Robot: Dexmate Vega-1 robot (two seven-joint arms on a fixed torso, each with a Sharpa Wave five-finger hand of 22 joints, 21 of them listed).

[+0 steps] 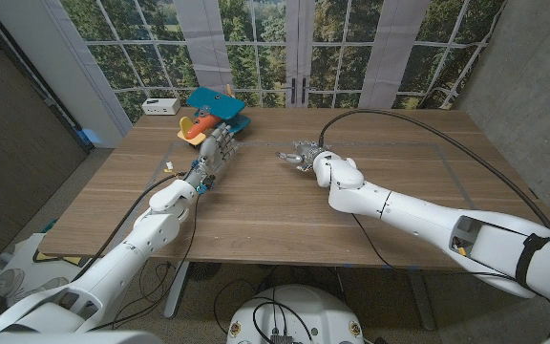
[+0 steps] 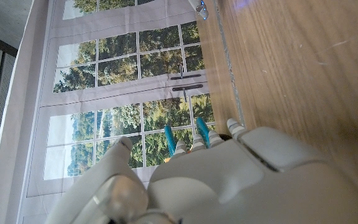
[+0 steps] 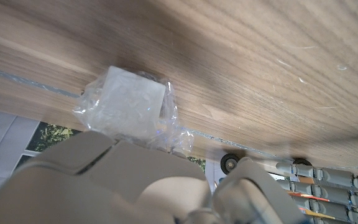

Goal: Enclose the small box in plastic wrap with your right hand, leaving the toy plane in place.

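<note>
On a wooden bench (image 1: 285,205), the right robot hand (image 1: 306,155) is beside the small box (image 3: 132,102), covered in crinkled plastic wrap (image 3: 91,99), near the middle, while the left robot hand (image 1: 216,151), fingers apart and empty, reaches toward the toy plane (image 1: 213,113) at the far left.

A big wooden tabletop (image 1: 285,205) stands in the middle of the room. Behind it is a wide window (image 1: 285,48) with white bars that cut it into many small panes. Green trees (image 1: 256,43) show through the glass, and daylight comes in. A gray wall (image 1: 528,86) stands on one side. A dark panel (image 1: 12,115) stands on the other side. The floor (image 1: 27,253) under the tabletop is dark.
</note>
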